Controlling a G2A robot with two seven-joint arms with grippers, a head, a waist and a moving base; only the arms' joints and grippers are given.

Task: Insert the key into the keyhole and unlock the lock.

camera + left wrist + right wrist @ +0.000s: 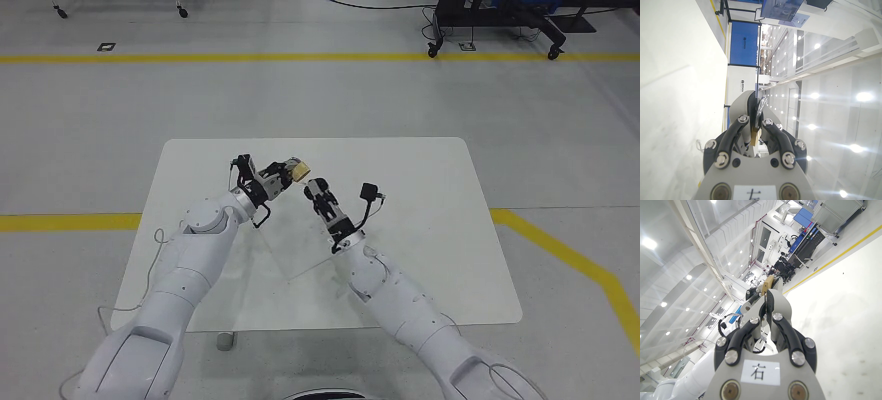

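Above the middle of the white table (430, 240) my left gripper (283, 172) is shut on a brass padlock (298, 170). In the left wrist view its silver shackle (760, 108) is pinched between the fingers and the brass body (755, 137) hangs by them. My right gripper (314, 187) sits just beside the lock, shut on the thin key (765, 296). In the right wrist view the key's tip is still short of the keyhole end of the padlock (767, 283). The left gripper's fingers (753, 296) show behind the lock.
Both arms meet over the table's far middle. Bare table surface lies all around them, with the far edge (320, 139) close behind the grippers. Yellow floor lines (300, 57) and a wheeled black rack (500, 20) stand beyond the table.
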